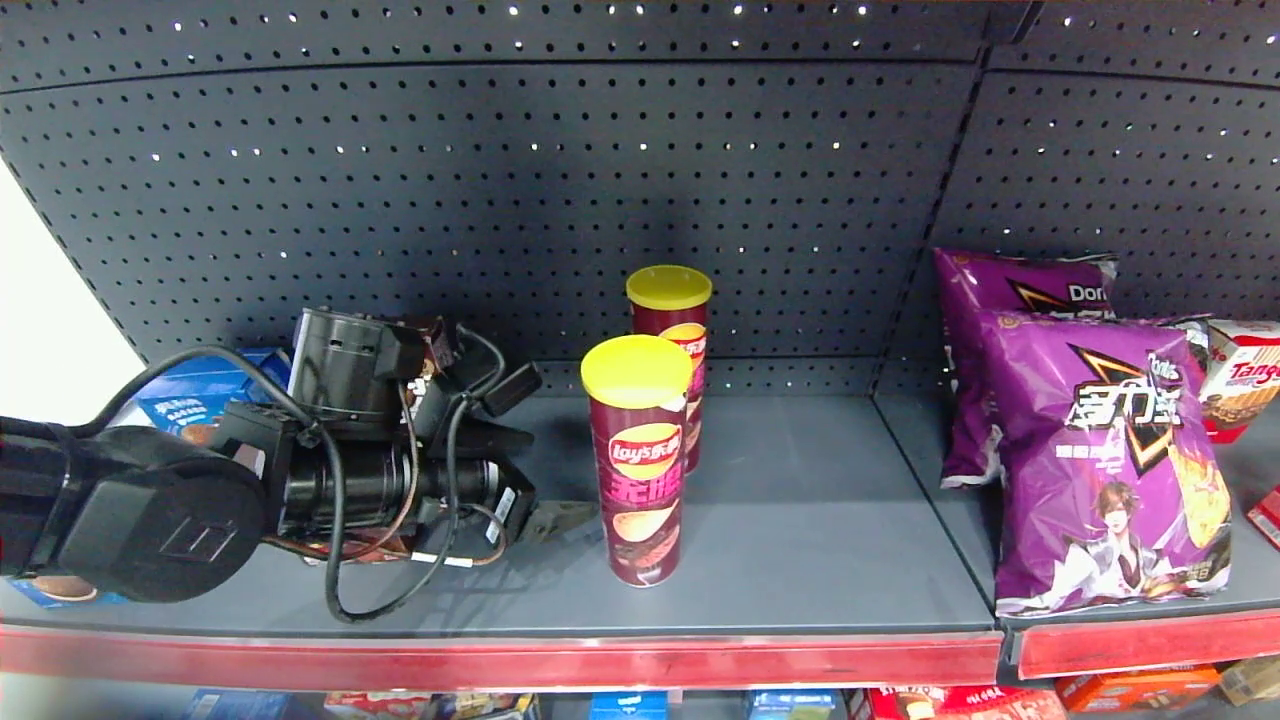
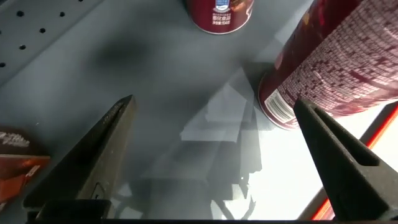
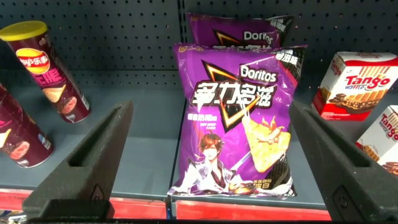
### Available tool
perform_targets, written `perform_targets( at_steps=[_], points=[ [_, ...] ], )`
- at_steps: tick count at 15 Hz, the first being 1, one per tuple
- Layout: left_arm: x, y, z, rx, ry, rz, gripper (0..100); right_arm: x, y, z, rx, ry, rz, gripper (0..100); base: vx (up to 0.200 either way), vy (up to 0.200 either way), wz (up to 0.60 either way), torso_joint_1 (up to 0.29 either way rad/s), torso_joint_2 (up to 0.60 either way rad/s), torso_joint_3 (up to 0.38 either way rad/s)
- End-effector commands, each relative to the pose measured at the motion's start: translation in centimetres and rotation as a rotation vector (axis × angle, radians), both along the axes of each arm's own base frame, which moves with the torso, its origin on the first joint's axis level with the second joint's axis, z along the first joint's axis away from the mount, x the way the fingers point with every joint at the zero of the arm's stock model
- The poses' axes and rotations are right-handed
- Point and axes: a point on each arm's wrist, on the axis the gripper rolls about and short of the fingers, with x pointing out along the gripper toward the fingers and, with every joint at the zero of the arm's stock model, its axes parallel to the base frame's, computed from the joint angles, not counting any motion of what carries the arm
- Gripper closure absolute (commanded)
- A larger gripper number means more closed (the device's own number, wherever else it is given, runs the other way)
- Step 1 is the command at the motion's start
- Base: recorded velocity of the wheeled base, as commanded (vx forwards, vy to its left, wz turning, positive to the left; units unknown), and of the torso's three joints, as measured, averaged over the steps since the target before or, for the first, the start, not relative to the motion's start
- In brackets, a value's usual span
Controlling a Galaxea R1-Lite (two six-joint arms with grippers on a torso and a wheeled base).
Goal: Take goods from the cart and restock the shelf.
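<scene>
Left hand, spread and empty, sits just beside the front chip can, probably light, stiff and tippy, best held around its middle.

The left gripper is hovering over the grey shelf, its jaws standing wide apart. A maroon chip can is standing just beside one jaw, a second maroon can is standing farther back, and a brown packet is lying near the other jaw.
</scene>
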Motion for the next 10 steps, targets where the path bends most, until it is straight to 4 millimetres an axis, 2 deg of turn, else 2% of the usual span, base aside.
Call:
perform_targets(
  at_steps=[1,10],
  points=[
    [0.2,-0.2,-0.1,0.001,0.002,-0.004,0,0.1,0.0,0.0,-0.002,0.003,-0.001,0,0.000,0.000,0.00,0.000,0.00,0.000],
    [0.3,-1.3,0.0,-0.004,-0.007,-0.031,0,0.2,0.1,-0.1,-0.004,0.009,0.002,0,0.000,0.000,0.00,0.000,0.00,0.000]
  ],
)
